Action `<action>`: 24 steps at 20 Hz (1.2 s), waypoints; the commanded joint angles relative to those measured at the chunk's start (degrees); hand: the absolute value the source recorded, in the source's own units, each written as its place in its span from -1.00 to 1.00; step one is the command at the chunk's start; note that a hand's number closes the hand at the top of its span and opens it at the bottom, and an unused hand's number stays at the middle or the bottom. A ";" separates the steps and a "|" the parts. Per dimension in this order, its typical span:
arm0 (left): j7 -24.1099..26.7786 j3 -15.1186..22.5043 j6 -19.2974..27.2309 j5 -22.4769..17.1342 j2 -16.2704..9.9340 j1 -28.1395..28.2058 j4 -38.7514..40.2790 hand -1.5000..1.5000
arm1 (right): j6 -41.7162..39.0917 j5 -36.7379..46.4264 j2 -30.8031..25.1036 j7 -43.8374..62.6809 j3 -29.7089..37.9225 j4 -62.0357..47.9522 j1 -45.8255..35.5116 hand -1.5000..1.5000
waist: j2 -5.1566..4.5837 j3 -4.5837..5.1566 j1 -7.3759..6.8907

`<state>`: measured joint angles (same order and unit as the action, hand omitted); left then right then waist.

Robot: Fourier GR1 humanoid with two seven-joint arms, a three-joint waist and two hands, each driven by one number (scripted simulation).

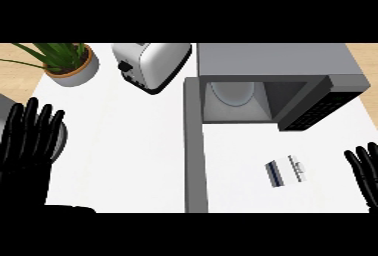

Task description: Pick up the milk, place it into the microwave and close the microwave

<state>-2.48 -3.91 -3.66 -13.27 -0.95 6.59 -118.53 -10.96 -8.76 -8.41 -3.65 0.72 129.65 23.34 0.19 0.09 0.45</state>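
A small white milk carton point(285, 171) with a dark blue stripe lies on the white counter, in front of the microwave point(273, 85). The microwave stands open; its grey door point(195, 145) swings out toward me, left of the carton, and a pale turntable shows inside. My right hand point(365, 172) is open at the right edge, fingers straight, a short gap right of the carton and not touching it. My left hand point(28, 137) rests open at the left edge, fingers up, far from the carton.
A silver toaster point(151, 64) stands at the back, left of the microwave. A potted green plant point(68, 62) sits at the back left corner. A dark round object point(60, 136) lies partly hidden behind my left hand.
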 commanded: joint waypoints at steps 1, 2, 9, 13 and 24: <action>4.54 -0.97 -3.93 -3.49 0.78 7.91 -1.12 -1.00 | -3.40 0.14 1.65 -6.80 0.42 -3.70 7.01 -1.00 | -0.01 -0.10 -0.31; 0.43 4.13 1.07 -1.04 0.91 7.56 -5.91 -1.00 | -4.05 1.39 1.45 -6.70 0.12 -3.52 7.61 -1.00 | -0.02 -0.12 -0.29; 7.39 7.37 -3.01 -1.64 0.94 19.69 -8.98 -1.00 | -6.06 2.74 2.61 -14.55 3.31 -14.80 4.53 -1.00 | -0.04 -0.12 -0.75; 10.25 7.64 -2.35 -0.72 0.93 16.78 -2.57 -1.00 | -7.20 3.56 3.59 -16.05 3.01 -17.31 6.24 -1.00 | -0.13 -0.10 -0.38; 19.18 1.57 -10.62 -5.47 -1.78 22.85 1.15 -1.00 | -2.18 6.74 3.91 -21.64 9.46 -36.48 -6.32 -1.00 | -0.17 -0.09 -0.85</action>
<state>13.56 1.66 -10.69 -15.25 -0.71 28.30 -120.16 -14.35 -2.21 -3.59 -22.33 6.42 100.00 20.90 0.05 -0.01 -0.26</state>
